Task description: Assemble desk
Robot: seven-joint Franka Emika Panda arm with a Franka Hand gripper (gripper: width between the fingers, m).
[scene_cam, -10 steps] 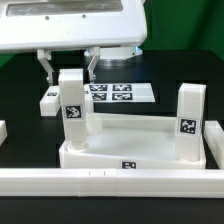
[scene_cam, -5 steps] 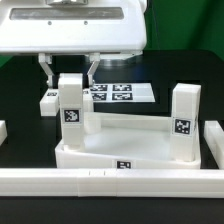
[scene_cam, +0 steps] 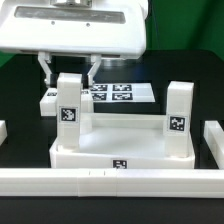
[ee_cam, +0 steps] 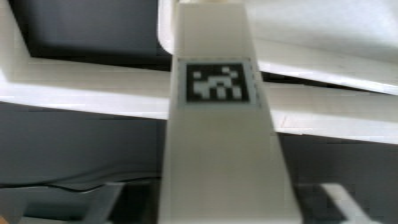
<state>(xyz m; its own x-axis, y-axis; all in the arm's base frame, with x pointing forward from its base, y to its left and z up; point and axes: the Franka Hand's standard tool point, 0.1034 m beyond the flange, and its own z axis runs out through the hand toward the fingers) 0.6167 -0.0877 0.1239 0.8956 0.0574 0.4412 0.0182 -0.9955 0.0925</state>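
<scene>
Around the leg (scene_cam: pixel 70 110) at the exterior view's left, my gripper (scene_cam: pixel 68 84) is open, not holding it.

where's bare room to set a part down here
Bare table at the exterior view's left, between desk top and short rail; also at its right, past the marker board. Crowded around the gripper, leg and loose leg.

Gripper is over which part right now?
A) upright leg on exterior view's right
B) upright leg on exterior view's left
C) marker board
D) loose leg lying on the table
B: the gripper has its fingers on either side of the top of the upright leg at the exterior view's left.
</scene>
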